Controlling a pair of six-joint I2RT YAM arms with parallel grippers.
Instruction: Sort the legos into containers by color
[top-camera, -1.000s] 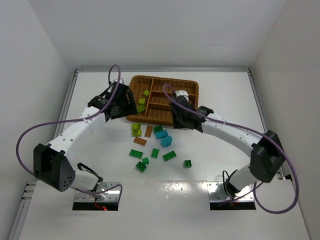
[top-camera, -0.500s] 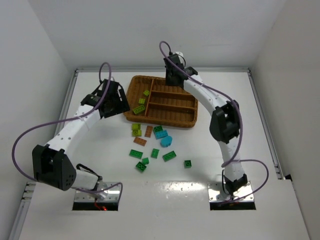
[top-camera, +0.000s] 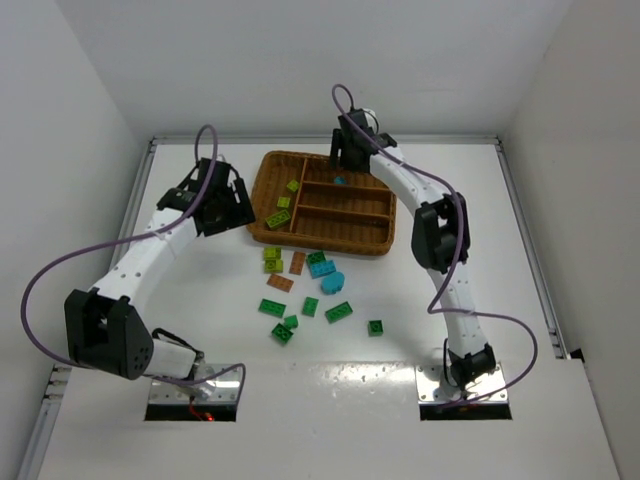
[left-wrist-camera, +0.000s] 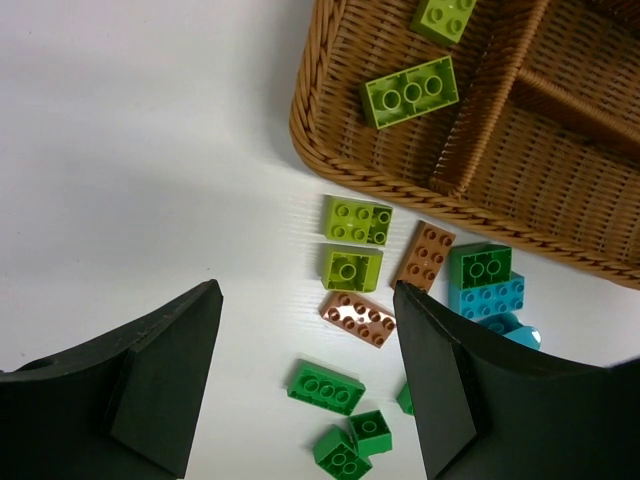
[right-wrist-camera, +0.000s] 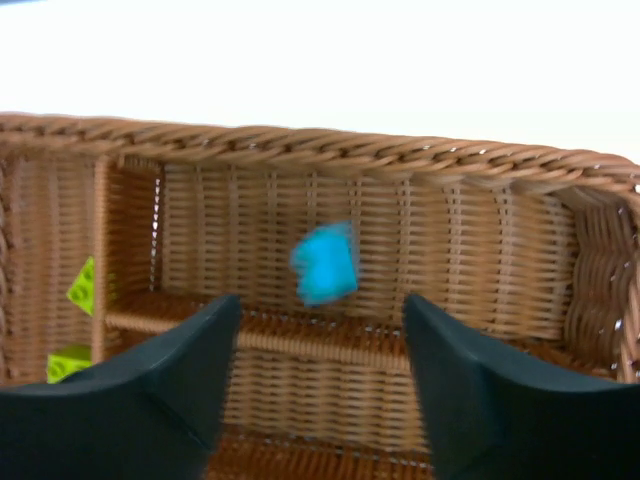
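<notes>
The jaws of the right gripper (right-wrist-camera: 320, 305) stand apart with nothing clamped between them. Just beyond them, at the centre of the wrist view, a cyan brick (right-wrist-camera: 325, 263) shows as a blur over the narrow section along the upper edge of the wicker tray (right-wrist-camera: 330, 150). Whether it is in the air or already on the weave I cannot tell. The spread jaws and the smear suggest a drop into that section, which would make it the cyan one. To the lower left of that view, behind the divider, yellow-green bricks (left-wrist-camera: 410, 90) lie in the tall section, so that colour seems to have its place as well. The jaws of the left gripper (left-wrist-camera: 307, 295) are also parted and empty. They hang over the white table (left-wrist-camera: 120, 150), to the left of the tray's lower corner in the overhead view. That is probably a ready stance for the next pick, since the loose bricks (left-wrist-camera: 357, 318) lie just beyond its fingers: brown, yellow-green, dark green and cyan pieces, scattered below the tray and none in contact with either finger.
</notes>
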